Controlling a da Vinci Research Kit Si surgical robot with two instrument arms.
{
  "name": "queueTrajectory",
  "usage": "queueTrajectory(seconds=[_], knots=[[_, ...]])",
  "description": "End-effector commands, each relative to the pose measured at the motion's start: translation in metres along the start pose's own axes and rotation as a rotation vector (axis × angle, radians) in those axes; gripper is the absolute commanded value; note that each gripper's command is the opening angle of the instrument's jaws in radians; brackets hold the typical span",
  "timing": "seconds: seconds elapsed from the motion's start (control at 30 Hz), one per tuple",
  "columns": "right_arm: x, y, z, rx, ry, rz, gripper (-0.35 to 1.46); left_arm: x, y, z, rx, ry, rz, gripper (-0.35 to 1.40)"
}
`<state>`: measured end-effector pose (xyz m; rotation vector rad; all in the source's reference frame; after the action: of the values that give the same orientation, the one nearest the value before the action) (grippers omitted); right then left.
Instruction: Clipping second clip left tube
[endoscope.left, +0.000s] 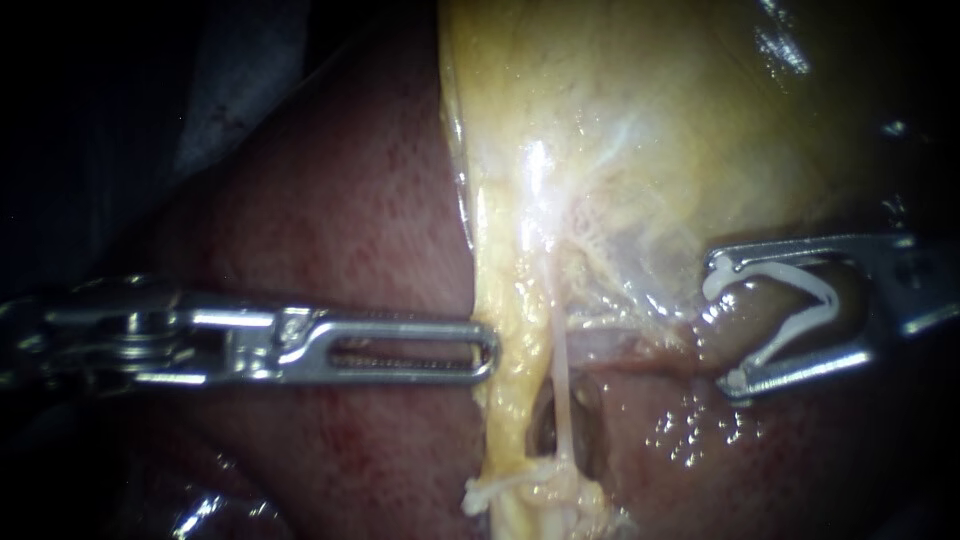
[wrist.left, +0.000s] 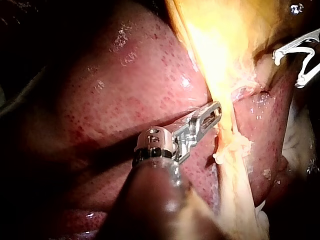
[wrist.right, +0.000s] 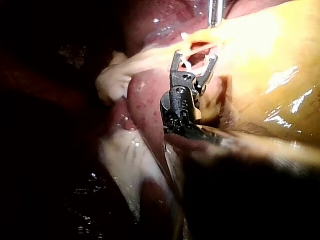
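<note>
A thin pale tube (endoscope.left: 562, 385) runs down through yellow tissue below the gallbladder (endoscope.left: 650, 120). A white clip-like piece (endoscope.left: 492, 492) lies across its lower end. My right instrument (endoscope.left: 725, 325) comes in from the right with its jaws wide apart, a white clip (endoscope.left: 790, 300) seated between them. It stands to the right of the tube, not around it. In the right wrist view its jaws (wrist.right: 195, 62) sit just short of a pale strand (wrist.right: 200, 47). My left instrument (endoscope.left: 480, 348) has its slotted jaws together on the left edge of the yellow tissue (endoscope.left: 500, 300), also seen in the left wrist view (wrist.left: 212, 112).
Dark red liver (endoscope.left: 340, 200) fills the left and lower ground under the left shaft. A pale strand (endoscope.left: 620, 322) runs sideways from the tube toward the right jaws. Small dark windows (endoscope.left: 548, 425) open beside the tube. Wet liver (endoscope.left: 690, 430) lies below the right jaws.
</note>
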<state>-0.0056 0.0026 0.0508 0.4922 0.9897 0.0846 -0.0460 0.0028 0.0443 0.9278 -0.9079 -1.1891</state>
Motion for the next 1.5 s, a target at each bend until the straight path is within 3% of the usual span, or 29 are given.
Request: queueTrajectory(seconds=[0.03, 0.3, 0.63, 0.8, 1.5], knots=[[0.0000, 0.0000, 0.0000, 0.000, 0.000, 0.000, 0.58, 0.0000, 0.0000, -0.0001, 0.000, 0.000, 0.000, -0.30], [0.0001, 0.0000, 0.0001, -0.001, 0.000, 0.000, 0.58, 0.0000, -0.0004, -0.0015, 0.009, 0.009, -0.001, -0.30], [-0.0003, -0.0002, 0.0007, 0.003, 0.001, -0.003, 0.58, 0.0004, -0.0021, -0.0055, 0.006, 0.000, -0.013, -0.30], [-0.0006, -0.0005, 0.0019, 0.009, 0.002, 0.011, 0.58, 0.0005, -0.0024, -0.0055, 0.005, -0.001, -0.013, -0.28], [-0.0034, -0.0028, 0.0149, 0.117, 0.003, 0.121, 0.57, 0.0006, -0.0025, -0.0057, 0.006, -0.001, -0.013, -0.28]])
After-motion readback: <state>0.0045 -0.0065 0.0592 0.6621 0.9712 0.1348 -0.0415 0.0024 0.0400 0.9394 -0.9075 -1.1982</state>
